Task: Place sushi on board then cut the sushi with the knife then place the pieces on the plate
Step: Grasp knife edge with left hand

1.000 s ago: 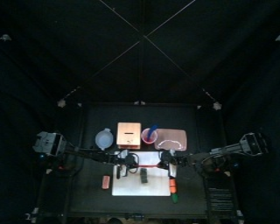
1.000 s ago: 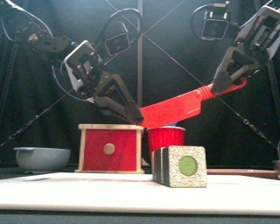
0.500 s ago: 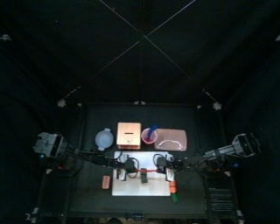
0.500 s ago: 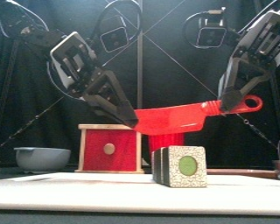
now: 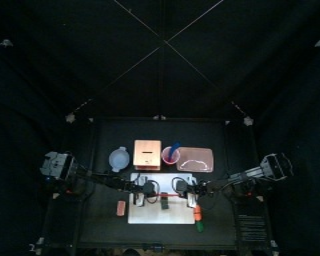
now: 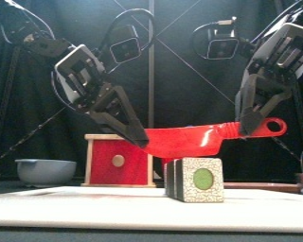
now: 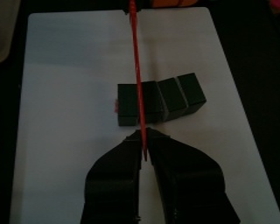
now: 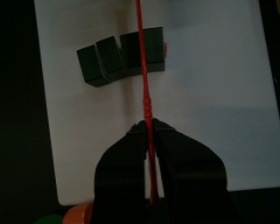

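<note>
Two holds: left gripper (image 6: 140,141) pinches knife (image 6: 192,140) tip, right gripper (image 6: 250,129) its handle
Change: knife levelled from tilt, lowered
Sushi (image 6: 196,180): on board (image 6: 65,203), at knife's 6 o'clock, blocks together
Meaning: cut looks imminent

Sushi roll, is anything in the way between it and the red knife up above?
No, nothing visible. The red knife, gripped at its ends by the left gripper and right gripper, hangs right over the sushi roll on the white board, with no other thing between them.
</note>
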You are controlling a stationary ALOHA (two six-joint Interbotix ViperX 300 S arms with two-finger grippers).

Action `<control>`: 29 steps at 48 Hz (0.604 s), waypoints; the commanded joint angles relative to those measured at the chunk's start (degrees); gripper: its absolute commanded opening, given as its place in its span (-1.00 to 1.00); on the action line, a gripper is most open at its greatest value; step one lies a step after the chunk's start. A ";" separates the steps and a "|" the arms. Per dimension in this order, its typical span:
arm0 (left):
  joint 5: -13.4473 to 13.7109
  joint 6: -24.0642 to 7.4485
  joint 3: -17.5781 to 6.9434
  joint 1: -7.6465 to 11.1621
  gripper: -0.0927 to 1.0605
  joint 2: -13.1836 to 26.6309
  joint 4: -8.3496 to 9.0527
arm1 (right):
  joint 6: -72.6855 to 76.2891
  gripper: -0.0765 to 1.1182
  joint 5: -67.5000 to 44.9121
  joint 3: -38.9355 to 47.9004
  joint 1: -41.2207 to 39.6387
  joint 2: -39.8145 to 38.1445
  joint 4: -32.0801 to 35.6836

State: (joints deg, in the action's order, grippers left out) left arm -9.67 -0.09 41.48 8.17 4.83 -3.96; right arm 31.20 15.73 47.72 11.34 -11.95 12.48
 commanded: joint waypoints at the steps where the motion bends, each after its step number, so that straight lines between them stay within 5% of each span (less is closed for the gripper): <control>1: -0.26 0.09 -1.14 0.18 0.08 -0.35 -0.26 | 0.09 -0.21 0.18 -0.97 -0.18 -0.70 0.09; 29: -0.26 0.09 -1.14 0.26 0.08 0.97 -1.49 | 0.09 -0.21 0.44 -1.14 -0.88 0.09 0.09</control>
State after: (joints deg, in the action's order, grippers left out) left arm -9.76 0.00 41.40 8.35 6.33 -5.36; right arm 31.11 16.08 47.64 10.81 -11.07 12.57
